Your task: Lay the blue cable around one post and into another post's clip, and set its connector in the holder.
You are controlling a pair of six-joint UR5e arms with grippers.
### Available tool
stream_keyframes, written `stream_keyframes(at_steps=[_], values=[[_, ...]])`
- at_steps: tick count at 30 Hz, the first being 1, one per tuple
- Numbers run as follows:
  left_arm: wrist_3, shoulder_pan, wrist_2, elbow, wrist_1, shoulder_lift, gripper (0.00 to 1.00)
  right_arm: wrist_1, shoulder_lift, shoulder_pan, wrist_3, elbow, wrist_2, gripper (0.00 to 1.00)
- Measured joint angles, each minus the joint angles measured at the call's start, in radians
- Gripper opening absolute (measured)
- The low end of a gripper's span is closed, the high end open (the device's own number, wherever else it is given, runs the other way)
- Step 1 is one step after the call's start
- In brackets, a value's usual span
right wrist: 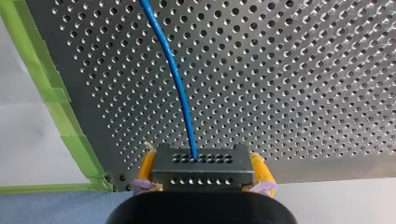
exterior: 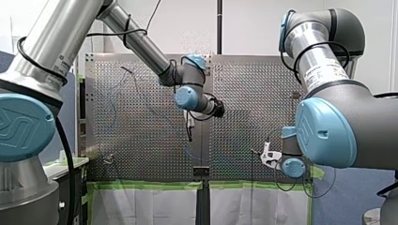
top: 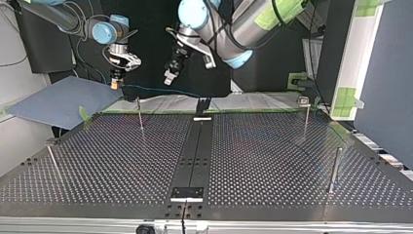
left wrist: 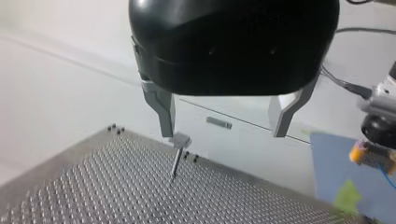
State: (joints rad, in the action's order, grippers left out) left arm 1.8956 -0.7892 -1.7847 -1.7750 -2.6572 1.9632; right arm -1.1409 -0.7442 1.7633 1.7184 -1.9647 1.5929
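1. My right gripper (right wrist: 203, 173) is clamped on the grey connector (right wrist: 201, 161) — its yellow pads (right wrist: 260, 169) press the connector's two sides
2. The blue cable (right wrist: 175, 74) leaves the connector's face and runs out over the perforated table (right wrist: 303, 70), near the corner edged with green tape (right wrist: 51, 93)
3. My left gripper (left wrist: 223, 130) hangs over the table with its metal fingers (left wrist: 163, 109) spread wide — a clip-topped post (left wrist: 176, 161) stands well beyond the fingertips

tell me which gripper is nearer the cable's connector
Right. My right gripper is shut on the connector; my left gripper hangs open, apart from it.
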Motion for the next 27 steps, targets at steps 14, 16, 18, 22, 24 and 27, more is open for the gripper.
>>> stream_keyframes(at_steps=[14,16,18,22,24,27], values=[[-0.115,0.092,-0.033,-0.015,0.119,0.119,0.99,0.003,0.0,0.002,-0.001,0.002,-0.001,0.0],[-0.133,0.109,-0.035,-0.025,0.136,0.136,0.99,0.003,0.0,0.002,-0.002,0.002,-0.001,0.0],[-0.149,0.121,-0.037,-0.032,0.152,0.152,0.99,0.003,0.0,0.001,-0.002,0.002,-0.001,0.0],[-0.184,0.123,-0.032,-0.035,0.187,0.187,0.99,0.004,0.0,-0.001,-0.003,0.002,-0.001,0.0],[-0.2,0.121,-0.023,-0.026,0.203,0.204,0.99,0.004,0.0,-0.002,-0.003,0.002,-0.002,0.0],[-0.214,0.117,-0.01,-0.003,0.233,0.233,0.99,0.005,0.0,-0.001,-0.003,0.002,-0.002,0.0]])
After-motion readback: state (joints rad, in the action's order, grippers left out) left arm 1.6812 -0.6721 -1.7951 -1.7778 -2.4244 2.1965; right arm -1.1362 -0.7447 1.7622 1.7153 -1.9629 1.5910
